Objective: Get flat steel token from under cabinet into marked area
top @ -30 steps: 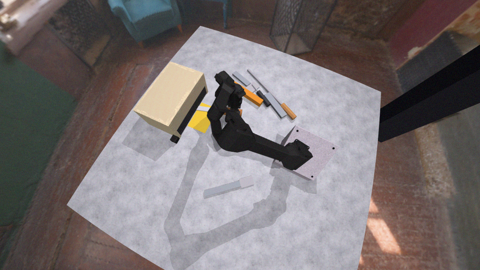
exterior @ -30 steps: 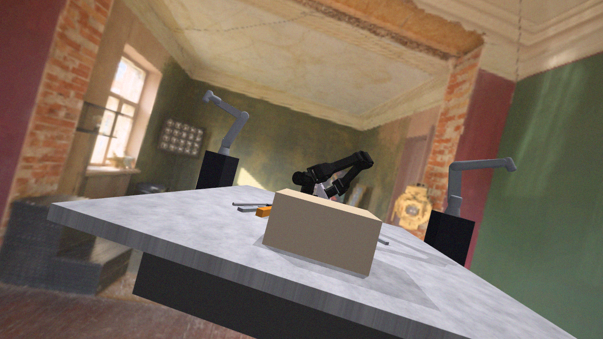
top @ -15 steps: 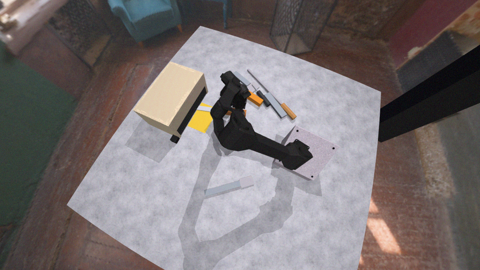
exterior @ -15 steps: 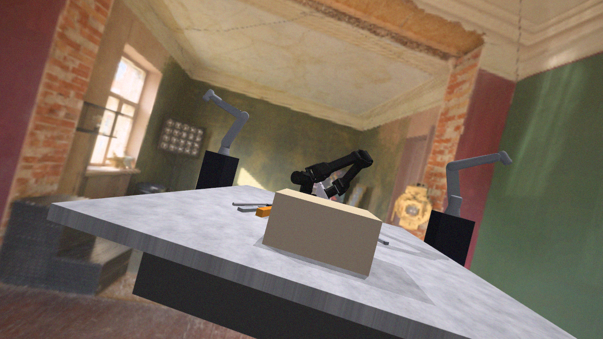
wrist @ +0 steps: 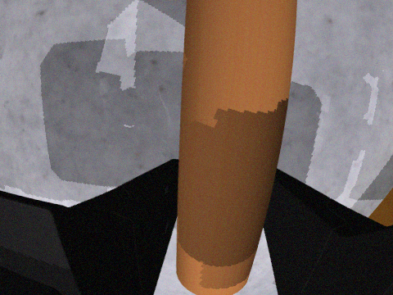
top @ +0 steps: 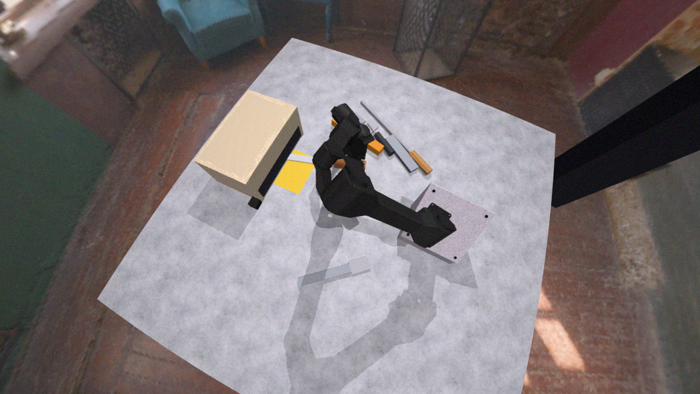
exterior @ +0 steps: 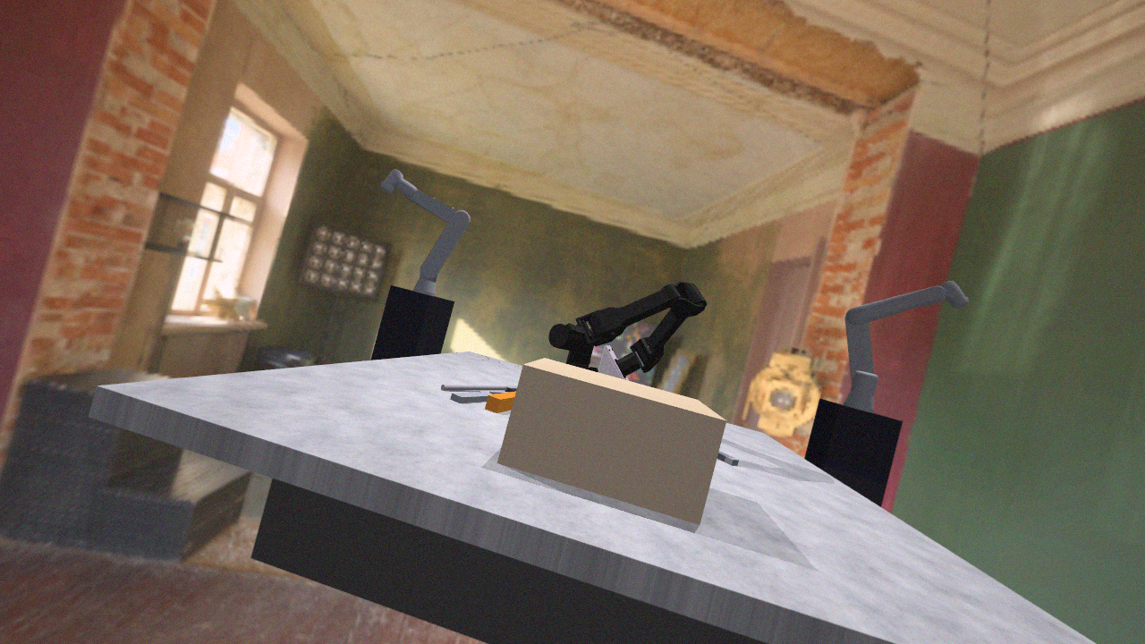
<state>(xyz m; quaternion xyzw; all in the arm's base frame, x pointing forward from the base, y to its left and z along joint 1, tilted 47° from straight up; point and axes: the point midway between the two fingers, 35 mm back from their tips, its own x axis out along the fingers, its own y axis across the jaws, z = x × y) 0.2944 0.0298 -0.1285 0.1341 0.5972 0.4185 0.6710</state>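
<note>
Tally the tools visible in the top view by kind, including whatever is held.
Orange-handled tools: 2, one held, one lying
Orange bar: 1
Thin grey rod: 1
Short dark piece: 1
Pale grey strip: 1
Total: 6

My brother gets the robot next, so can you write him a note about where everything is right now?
End effector: shut on the orange tool handle.
The tool's grey end lies across the yellow marked area, by the cabinet front.
Token: not visible in any view.
Done: tool picked up.
Left: get the token flat inside the marked area, set the tool down away from it, open up, move clear.
</note>
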